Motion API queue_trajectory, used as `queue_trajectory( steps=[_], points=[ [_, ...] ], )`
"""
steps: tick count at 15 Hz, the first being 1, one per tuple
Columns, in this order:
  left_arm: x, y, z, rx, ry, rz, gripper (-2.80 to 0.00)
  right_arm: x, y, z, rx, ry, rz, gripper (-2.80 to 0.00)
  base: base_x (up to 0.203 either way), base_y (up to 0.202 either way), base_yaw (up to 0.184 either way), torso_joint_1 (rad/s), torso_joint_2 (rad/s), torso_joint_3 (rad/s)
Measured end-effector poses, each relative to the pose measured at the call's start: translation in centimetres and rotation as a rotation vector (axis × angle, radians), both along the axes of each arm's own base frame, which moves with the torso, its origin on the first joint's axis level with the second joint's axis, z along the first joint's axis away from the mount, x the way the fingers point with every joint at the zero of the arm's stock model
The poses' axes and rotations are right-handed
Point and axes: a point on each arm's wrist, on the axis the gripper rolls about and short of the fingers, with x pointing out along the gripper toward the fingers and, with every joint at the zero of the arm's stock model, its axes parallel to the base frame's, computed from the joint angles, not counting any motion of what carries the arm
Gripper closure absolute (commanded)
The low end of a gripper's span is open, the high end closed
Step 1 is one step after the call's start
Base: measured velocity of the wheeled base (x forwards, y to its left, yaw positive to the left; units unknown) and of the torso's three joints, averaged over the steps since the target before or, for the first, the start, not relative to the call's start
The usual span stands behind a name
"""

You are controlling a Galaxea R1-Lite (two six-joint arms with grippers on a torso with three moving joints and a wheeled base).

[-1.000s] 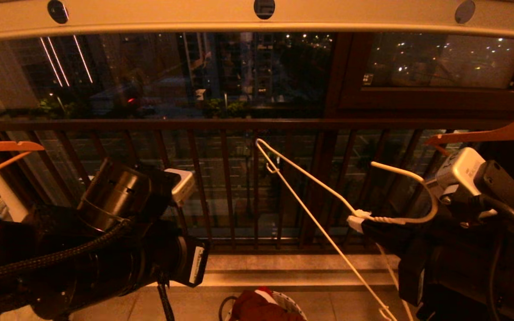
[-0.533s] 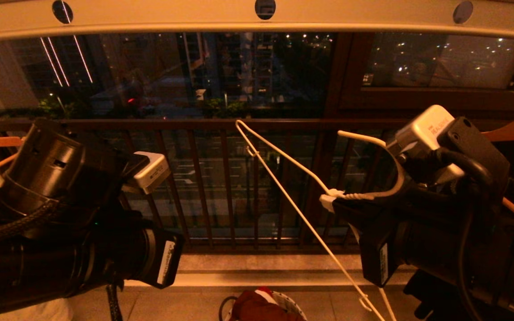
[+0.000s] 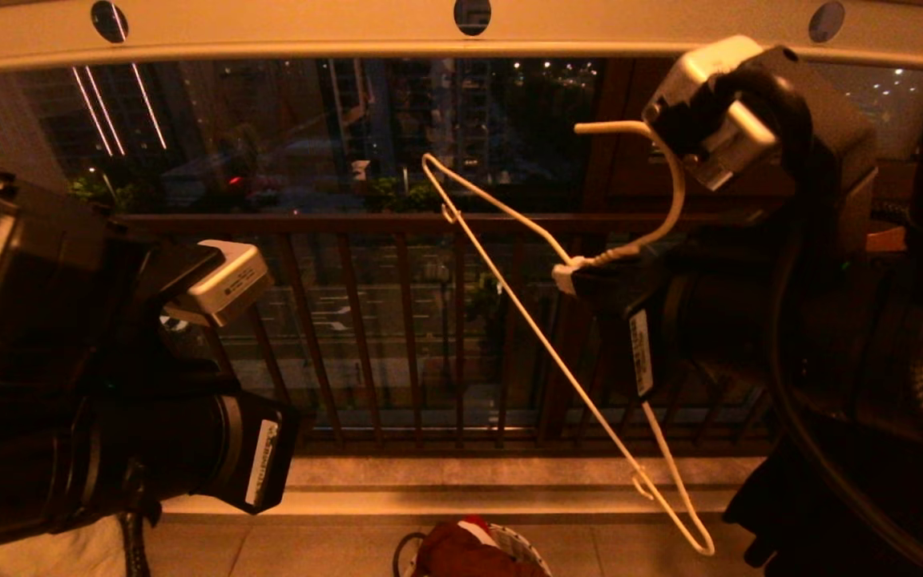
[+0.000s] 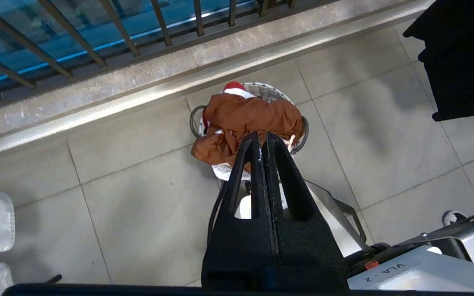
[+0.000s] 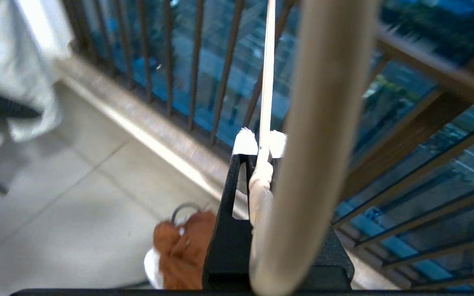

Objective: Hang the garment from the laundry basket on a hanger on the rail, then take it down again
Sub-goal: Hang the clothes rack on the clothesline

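The right gripper (image 3: 570,276), raised just below the long pale cream metal rail (image 3: 269,32), has its jaws clamped on the twisted neck of the thin white wire hanger (image 3: 509,296), which tilts empty. The left gripper (image 4: 259,137), jaws pressed together on nothing, hangs above the floor, where the rust-brown shorts (image 4: 245,123) lie heaped in the small round laundry basket (image 4: 268,89)
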Motion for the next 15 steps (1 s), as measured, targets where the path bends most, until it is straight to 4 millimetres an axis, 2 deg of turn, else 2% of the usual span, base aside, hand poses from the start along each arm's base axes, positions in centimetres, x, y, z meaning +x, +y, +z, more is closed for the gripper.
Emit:
queue_trajectory(
  steps=[4, 8, 15],
  points=[
    [-0.3, -0.1, -0.1, 0.003, 0.002, -0.016, 0.0, 0.5, 1.1, 2.3, 0.022, -0.021, -0.004, 0.0, 0.0, 0.0, 0.0, 0.0, 0.0, 0.0],
    [-0.5, 0.0, -0.4, 0.034, 0.009, -0.036, 0.0, 0.5, 2.7, 3.0, 0.029, -0.04, -0.018, 0.0, 0.0, 0.0, 0.0, 0.0, 0.0, 0.0],
    [-0.9, 0.1, -0.5, 0.042, 0.007, -0.049, 0.0, 2.0, 5.2, 3.6, 0.022, -0.072, -0.041, 0.0, 0.0, 0.0, 0.0, 0.0, 0.0, 0.0]
  ],
)
